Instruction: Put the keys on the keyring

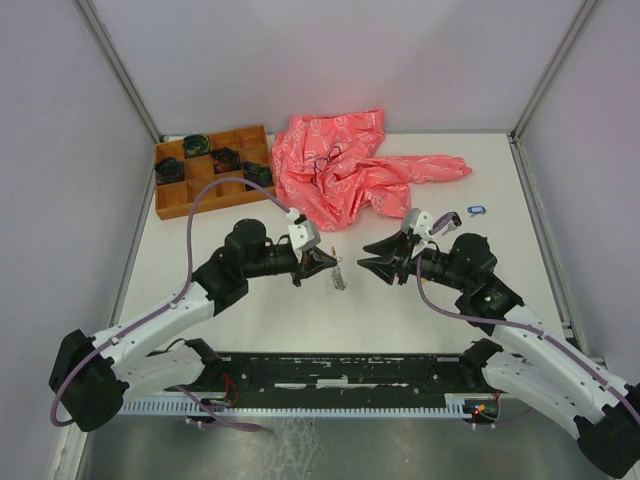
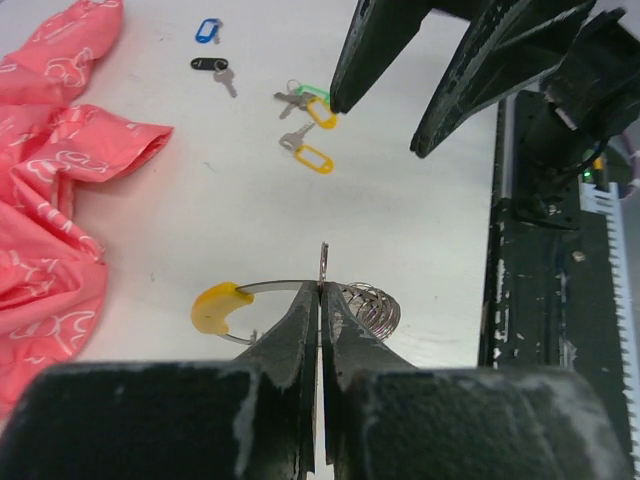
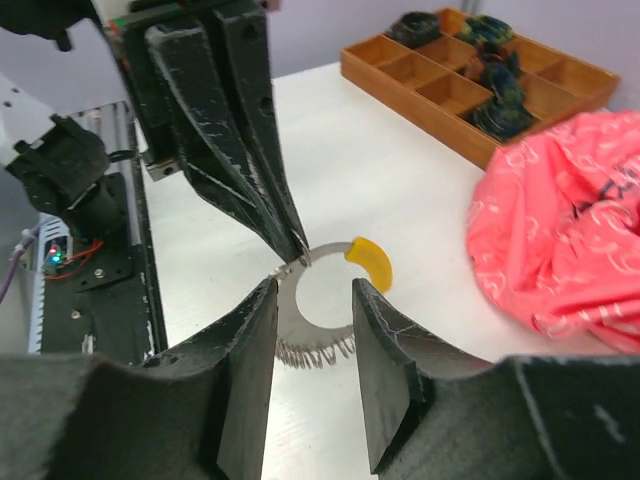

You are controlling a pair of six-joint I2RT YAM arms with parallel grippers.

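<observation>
The keyring [image 2: 215, 305], a silvery band with a wire coil and one yellow segment, is held well above the table at mid-table [image 1: 339, 277]. My left gripper [image 2: 320, 288] is shut on its band, near the coil. My right gripper [image 3: 315, 285] faces it from the right. It is open, and the ring [image 3: 370, 264] lies just past its fingertips, untouched. The keys lie on the table beyond the right gripper [image 2: 377, 128]. One has a green tag [image 2: 312, 93], two have yellow tags [image 2: 313, 158] and one has a black tag [image 2: 210, 65]. A blue tag [image 1: 476, 210] lies farther off.
A crumpled pink cloth [image 1: 345, 170] lies at the back centre. An orange compartment tray [image 1: 170, 205] at the back left holds dark coiled bundles [image 3: 495, 110]. The black base rail [image 1: 340, 375] runs along the near edge.
</observation>
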